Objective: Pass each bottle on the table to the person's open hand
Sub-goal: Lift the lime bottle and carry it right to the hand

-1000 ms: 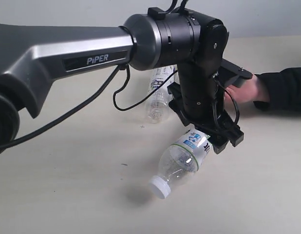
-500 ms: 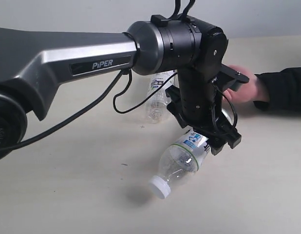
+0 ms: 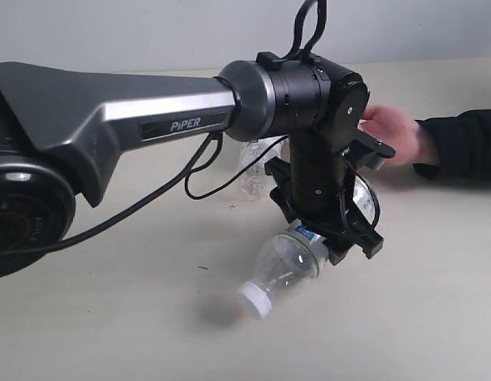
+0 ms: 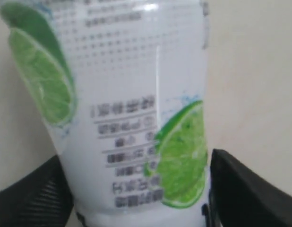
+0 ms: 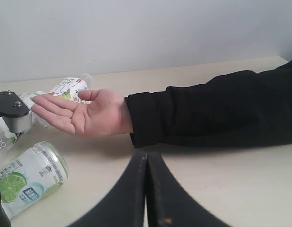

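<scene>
Left end effector (image 3: 334, 238): gripping clear plastic lime-labelled white-capped bottle (image 3: 281, 266) above beige worktop (image 3: 110, 317).
Right end effector (image 5: 147, 189): sitting closed, empty.

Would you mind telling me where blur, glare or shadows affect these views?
Left wrist view: the lime-label bottle fills the frame, out of focus, with a glare streak. Exterior view: soft shadow on the table near its white cap. Right wrist view: the hand is sharp, the right pincer a dark foreground shape.
</scene>
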Robot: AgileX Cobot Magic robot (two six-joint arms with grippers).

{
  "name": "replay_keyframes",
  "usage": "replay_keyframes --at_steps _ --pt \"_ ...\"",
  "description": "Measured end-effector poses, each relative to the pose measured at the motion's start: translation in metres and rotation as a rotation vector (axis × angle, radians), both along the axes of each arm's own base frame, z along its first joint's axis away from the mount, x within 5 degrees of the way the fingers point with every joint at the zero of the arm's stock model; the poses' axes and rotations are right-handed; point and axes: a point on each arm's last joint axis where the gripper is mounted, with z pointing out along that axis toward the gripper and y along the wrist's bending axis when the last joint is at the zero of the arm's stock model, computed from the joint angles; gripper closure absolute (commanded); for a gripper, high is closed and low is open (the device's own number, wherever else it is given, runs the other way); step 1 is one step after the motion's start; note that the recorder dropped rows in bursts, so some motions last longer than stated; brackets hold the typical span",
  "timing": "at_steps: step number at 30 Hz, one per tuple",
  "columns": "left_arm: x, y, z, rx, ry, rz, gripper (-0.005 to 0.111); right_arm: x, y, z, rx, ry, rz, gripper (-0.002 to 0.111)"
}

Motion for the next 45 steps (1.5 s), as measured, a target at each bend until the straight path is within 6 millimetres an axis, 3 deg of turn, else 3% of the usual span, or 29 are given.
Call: replay_keyframes --at_steps 4,6,9,16,21,27,38,45 --pt "-0.001 0.002 0.000 0.019 0.015 0.000 0.099 0.000 0.000 0.000 0.000 0.000 0.000 0.108" --pt "-0.002 0.002 0.001 0.025 0.019 0.007 0.107 0.000 0.000 0.000 0.000 0.000 0.000 0.108" --pt "-0.003 0.004 0.017 0.006 0.009 0.024 0.107 0.000 0.000 0.000 0.000 0.000 0.000 0.108" --pt "-0.005 0.007 0.088 -0.142 -0.077 0.084 0.107 0.000 0.000 0.000 0.000 0.000 0.000 0.108" --pt "0.000 0.000 0.114 -0.249 -0.134 0.122 0.107 0.000 0.000 0.000 0.000 0.000 0.000 0.108" --pt "0.008 -0.010 0.133 -0.391 -0.205 0.170 0.107 0.000 0.000 0.000 0.000 0.000 0.000 0.108" --pt "0.021 -0.022 0.144 -0.617 -0.267 0.317 0.107 0.000 0.000 0.000 0.000 0.000 0.000 0.108" --pt "0.050 -0.012 0.140 -0.746 -0.137 0.538 0.107 0.000 0.000 0.000 0.000 0.000 0.000 0.108"
